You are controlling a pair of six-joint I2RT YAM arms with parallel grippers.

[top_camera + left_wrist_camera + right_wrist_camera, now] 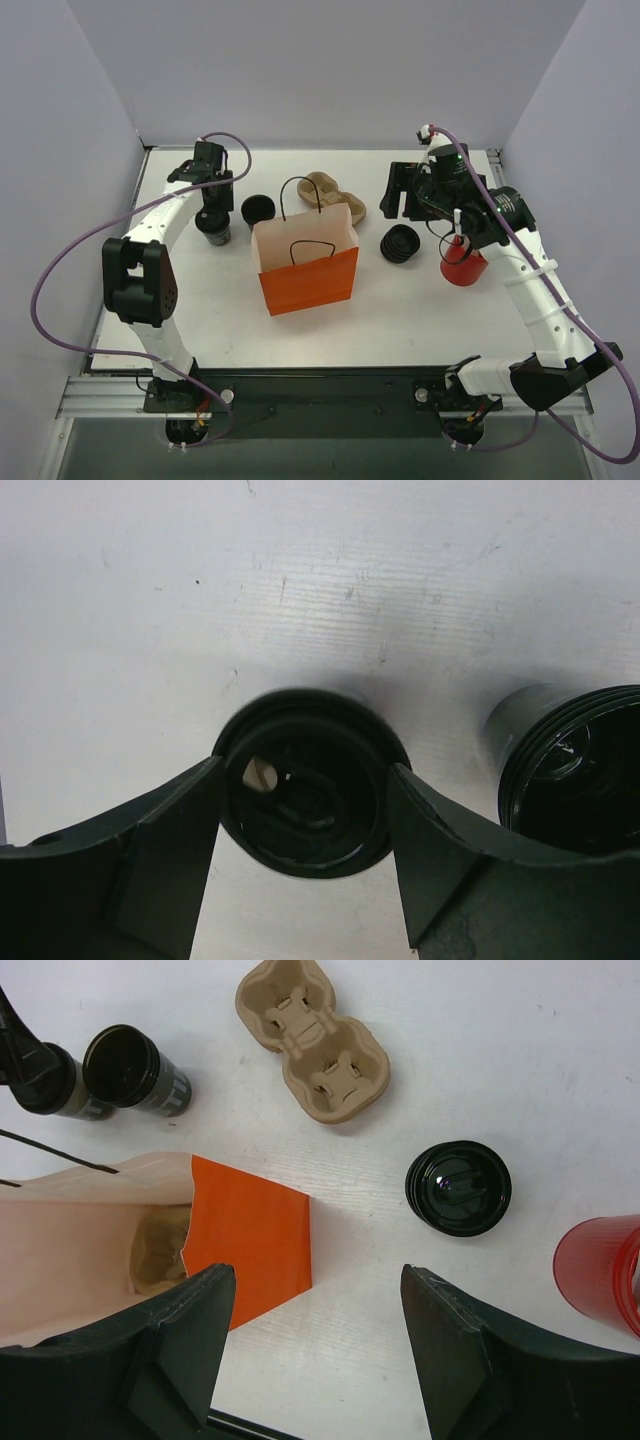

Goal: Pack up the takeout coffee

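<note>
The takeout coffee [213,230] stands on the counter [400,310] at upper left, beside the orange bag [308,275]; left fingers [170,860] straddle it, grip unclear; right fingers [180,1340] spread, empty; light, crushable paper, so pinch gently below the lid [305,800].

A scuffed white desk [400,320] is lying beneath the left gripper [213,212] and right gripper [393,200]; pale lilac walls [320,70] are rising beyond and outward of both, evenly lit.
</note>
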